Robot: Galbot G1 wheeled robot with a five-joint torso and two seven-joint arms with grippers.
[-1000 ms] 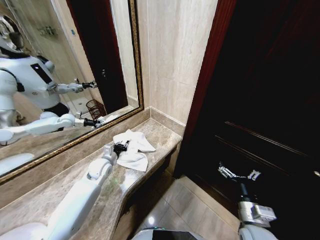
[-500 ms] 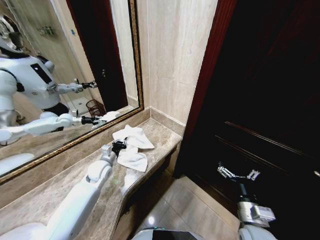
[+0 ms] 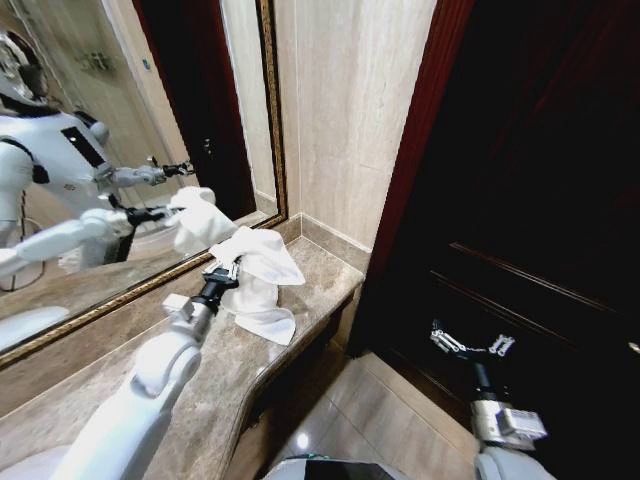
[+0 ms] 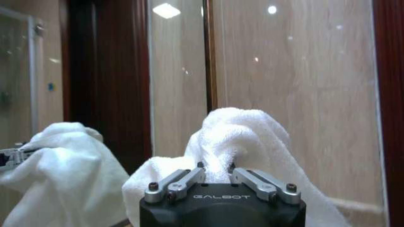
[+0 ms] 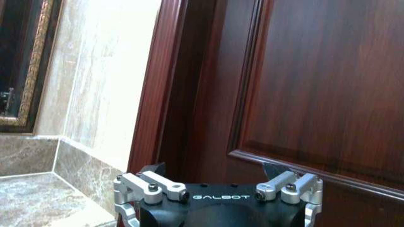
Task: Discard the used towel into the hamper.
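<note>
White terry towel [image 3: 262,272]: pinched at a fold by left gripper [image 3: 222,274], upper part raised off marble vanity counter [image 3: 320,270], lower end trailing on the stone; held high to clear the top. Mirror [image 3: 130,150] behind, doubling the towel. Right gripper [image 3: 470,346]: spread wide, empty, parked before dark wooden door [image 3: 540,180].

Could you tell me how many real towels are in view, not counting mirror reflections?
1: the white towel on the marble counter by the mirror, pinched and partly lifted by the left gripper. More could be hidden.
</note>
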